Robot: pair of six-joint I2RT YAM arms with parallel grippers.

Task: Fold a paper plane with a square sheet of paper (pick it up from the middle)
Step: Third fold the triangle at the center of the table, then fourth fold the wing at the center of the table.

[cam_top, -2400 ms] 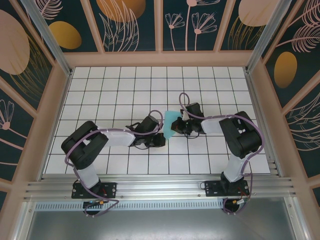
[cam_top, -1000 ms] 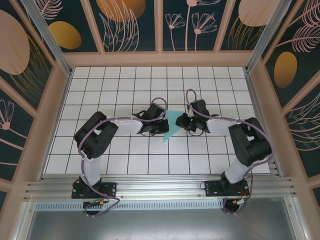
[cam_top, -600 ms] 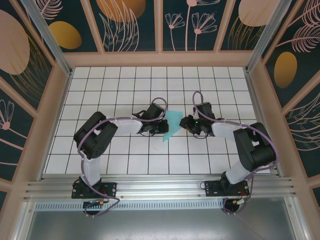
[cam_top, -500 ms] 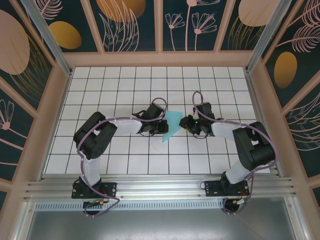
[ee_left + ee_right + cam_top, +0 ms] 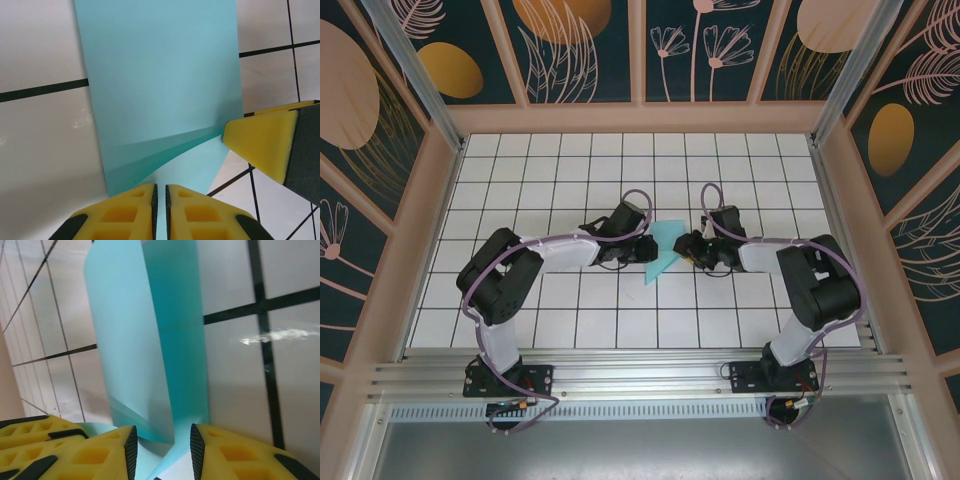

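We see the paper plane point(image 5: 662, 250), thin, smooth light-teal paper with soft creases, at the middle of the glossy white gridded desk point(image 5: 560, 170). It tapers along its long axis to a point aimed at the desk's near edge. The left gripper point(image 5: 160, 186) hovers over it with yellow pads slightly apart, while the right gripper point(image 5: 161, 432) stands parted astride a raised flap.

A: Top camera?
B: Fixed high behind the arm bases point(image 5: 508, 380), facing down over the whole bench point(image 5: 520, 160).
A: Wrist cameras?
B: Close-range, low over the bench; all three views share the teal paper point(image 5: 160, 75).
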